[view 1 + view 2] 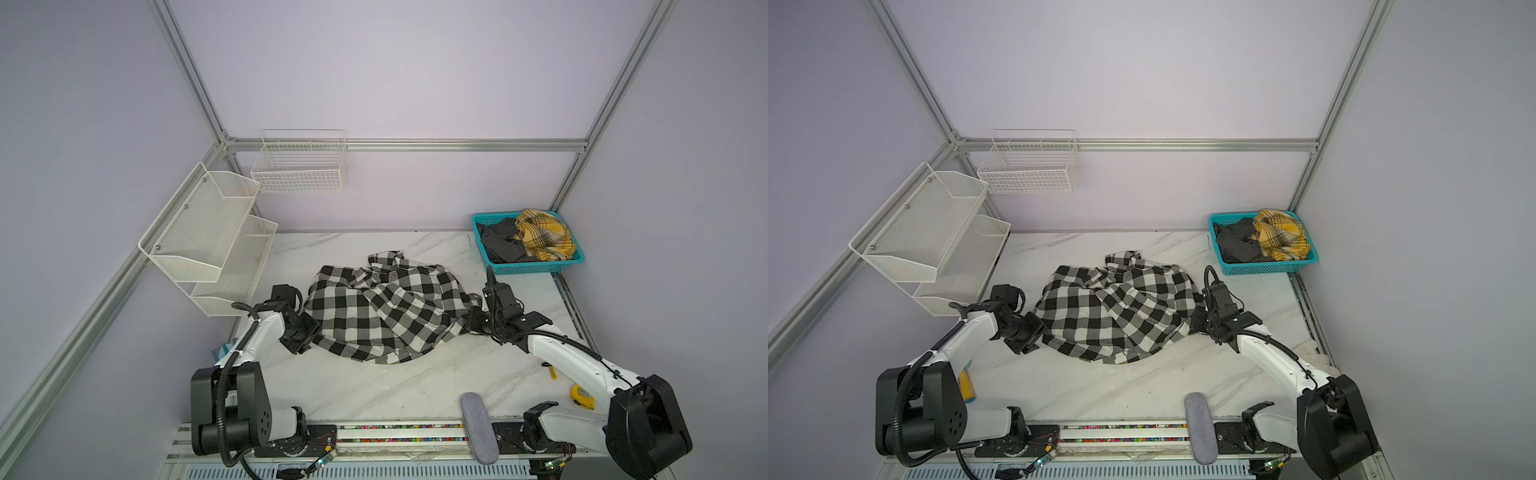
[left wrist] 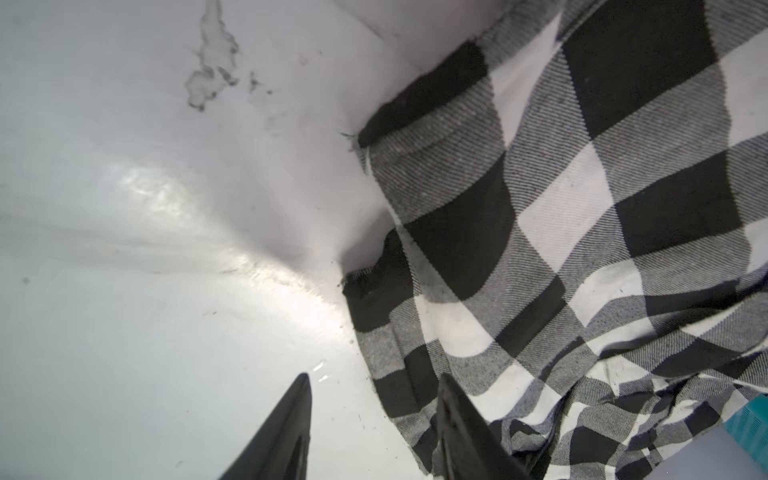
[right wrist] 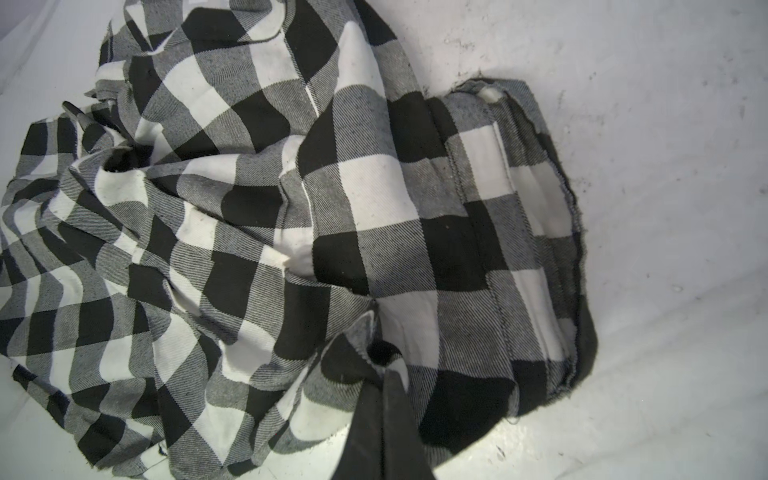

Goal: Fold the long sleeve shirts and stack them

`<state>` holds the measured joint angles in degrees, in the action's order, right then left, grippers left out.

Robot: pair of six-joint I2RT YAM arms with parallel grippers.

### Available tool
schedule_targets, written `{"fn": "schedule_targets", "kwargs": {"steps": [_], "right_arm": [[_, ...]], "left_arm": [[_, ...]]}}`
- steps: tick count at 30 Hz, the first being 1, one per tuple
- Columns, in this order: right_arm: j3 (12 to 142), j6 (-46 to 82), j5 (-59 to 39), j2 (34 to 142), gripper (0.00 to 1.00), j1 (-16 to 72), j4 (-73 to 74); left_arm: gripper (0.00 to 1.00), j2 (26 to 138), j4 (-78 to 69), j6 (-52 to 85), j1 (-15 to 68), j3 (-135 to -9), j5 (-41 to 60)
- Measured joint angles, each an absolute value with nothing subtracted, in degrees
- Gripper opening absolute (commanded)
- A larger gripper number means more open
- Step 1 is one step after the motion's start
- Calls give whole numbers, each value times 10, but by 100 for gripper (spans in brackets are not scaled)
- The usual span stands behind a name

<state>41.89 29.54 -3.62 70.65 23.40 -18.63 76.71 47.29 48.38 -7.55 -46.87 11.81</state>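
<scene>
The right end effector (image 3: 380, 361) is pinching the checked shirt (image 1: 386, 307), while the left end effector (image 2: 374, 376) (jaws apart, nothing held) is perhaps risking closing beside its edge.

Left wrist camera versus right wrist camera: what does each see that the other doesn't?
Only the left wrist view shows the left hand, fingers apart at the edge of the checked shirt. Only the right wrist view shows the right hand pinched shut on a fold of it, plus a sleeve cuff. Both show that shirt crumpled on the white table.
</scene>
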Motion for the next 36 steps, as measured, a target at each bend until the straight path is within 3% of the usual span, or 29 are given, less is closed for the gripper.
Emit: {"fn": "schedule_targets", "kwargs": {"steps": [6,16,20,25,31,36], "right_arm": [[424,295,-39,721,0,234,-187],[425,296,-40,717,0,234,-188],[425,295,-41,717,0,234,-188],[431,295,-41,724,0,234,-190],[466,291,-37,742,0,234,-196],[568,272,-23,815,0,232,-204]], "left_arm": [[53,820,450,484,-94,-461,128],[42,867,425,482,-94,-462,141],[30,875,411,485,-93,-464,157],[0,896,394,483,-71,-472,174],[0,898,449,459,-62,-512,147],[0,897,535,426,-62,-666,110]]}}
